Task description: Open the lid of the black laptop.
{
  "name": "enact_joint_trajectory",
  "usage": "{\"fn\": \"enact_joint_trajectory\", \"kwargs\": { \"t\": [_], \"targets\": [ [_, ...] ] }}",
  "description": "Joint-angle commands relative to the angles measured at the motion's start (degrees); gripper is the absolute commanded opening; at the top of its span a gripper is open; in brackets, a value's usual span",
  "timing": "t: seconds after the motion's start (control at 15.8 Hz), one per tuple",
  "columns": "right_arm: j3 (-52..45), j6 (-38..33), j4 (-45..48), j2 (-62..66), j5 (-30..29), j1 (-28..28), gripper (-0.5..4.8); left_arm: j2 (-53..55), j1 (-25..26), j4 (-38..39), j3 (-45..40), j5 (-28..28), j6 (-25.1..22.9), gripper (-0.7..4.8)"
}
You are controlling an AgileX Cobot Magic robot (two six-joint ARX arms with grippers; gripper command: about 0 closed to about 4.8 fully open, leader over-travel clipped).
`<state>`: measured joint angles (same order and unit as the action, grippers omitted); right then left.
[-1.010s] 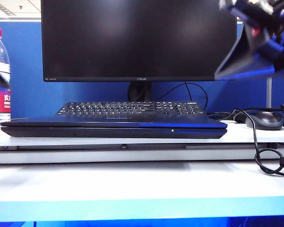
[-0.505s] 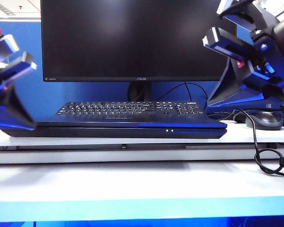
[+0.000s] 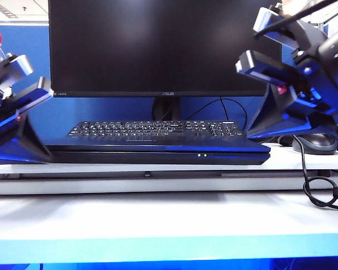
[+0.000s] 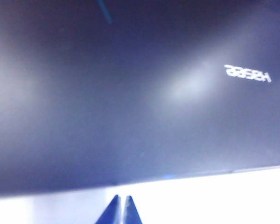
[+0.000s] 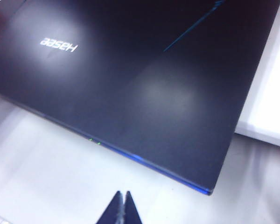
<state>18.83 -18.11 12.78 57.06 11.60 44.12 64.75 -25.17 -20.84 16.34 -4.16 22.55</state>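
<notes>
White counter (image 3: pixel 158 216) carries the shut laptop (image 3: pixel 158 152) at centre. Left gripper (image 4: pixel 121 210) and right gripper (image 5: pixel 122 205) flank it, jaws closed, empty. Lid (image 5: pixel 130 84) looks stiff, slick; lift at near edge.

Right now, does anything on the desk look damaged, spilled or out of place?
Nothing stands out. The black laptop lies flat, lid closed and unmarked. The left gripper and right gripper, both shut, hover by its front edge.

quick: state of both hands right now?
Left hand: closed, empty, in front of the closed black laptop near its left front edge.
Right hand: closed, empty, above its right front corner.
</notes>
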Motion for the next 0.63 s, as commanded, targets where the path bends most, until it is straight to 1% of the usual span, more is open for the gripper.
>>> {"fn": "enact_joint_trajectory", "kwargs": {
  "t": [0.06, 0.25, 0.44, 0.63],
  "targets": [
    [0.15, 0.11, 1.81, 2.27, 0.33, -0.31, -0.01, 2.67, 0.02, -2.03, 0.17, -1.66, -0.72, 0.25],
    [0.17, 0.13, 4.13, 3.34, 0.87, -1.09, -0.01, 4.04, 0.02, -3.34, 0.17, -1.62, -0.72, 0.25],
    [0.17, 0.11, 4.20, 3.41, 0.55, -2.84, -0.01, 4.61, 0.02, -5.03, 0.20, -1.79, -0.74, 0.25],
    [0.15, 0.11, 4.17, 3.96, 0.28, -2.84, -0.01, 5.49, 0.00, -4.79, 0.17, -2.05, -1.01, 0.25]
  ]
}}
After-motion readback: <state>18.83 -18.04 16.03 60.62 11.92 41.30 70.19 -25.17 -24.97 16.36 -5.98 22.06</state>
